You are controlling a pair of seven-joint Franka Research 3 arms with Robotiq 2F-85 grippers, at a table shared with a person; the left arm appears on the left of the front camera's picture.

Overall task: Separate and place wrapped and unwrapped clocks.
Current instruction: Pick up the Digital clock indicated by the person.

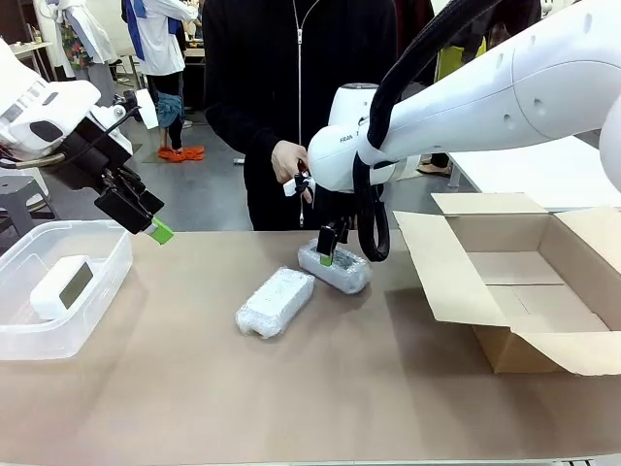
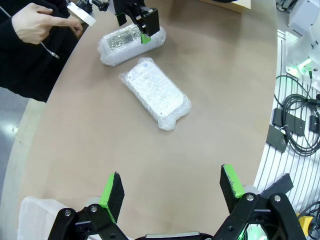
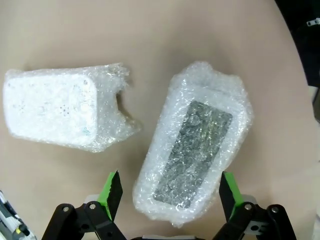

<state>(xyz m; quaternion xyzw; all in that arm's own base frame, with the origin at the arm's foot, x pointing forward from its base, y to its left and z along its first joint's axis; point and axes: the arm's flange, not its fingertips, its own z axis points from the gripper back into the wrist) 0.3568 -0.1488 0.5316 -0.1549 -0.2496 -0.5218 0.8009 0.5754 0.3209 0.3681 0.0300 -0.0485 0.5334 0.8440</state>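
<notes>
Two wrapped clocks lie mid-table in white bubble wrap. The farther one (image 1: 340,270) (image 3: 197,150) shows a grey face through the wrap. My right gripper (image 1: 330,254) (image 3: 169,192) hangs open just above it, a green pad on each side of its near end. The nearer wrapped clock (image 1: 275,301) (image 2: 155,92) (image 3: 55,112) lies free beside it. The unwrapped clock (image 1: 63,286), white with a grey display, rests in a clear plastic bin (image 1: 97,320). Open and empty, my left gripper (image 1: 150,225) (image 2: 171,187) is raised above the bin's far right corner.
An open cardboard box (image 1: 514,291) sits at the right of the table, its flaps spread. A person in black stands at the far edge, a hand (image 1: 288,160) (image 2: 40,22) close to my right arm. Cables (image 2: 295,120) lie off the table's side.
</notes>
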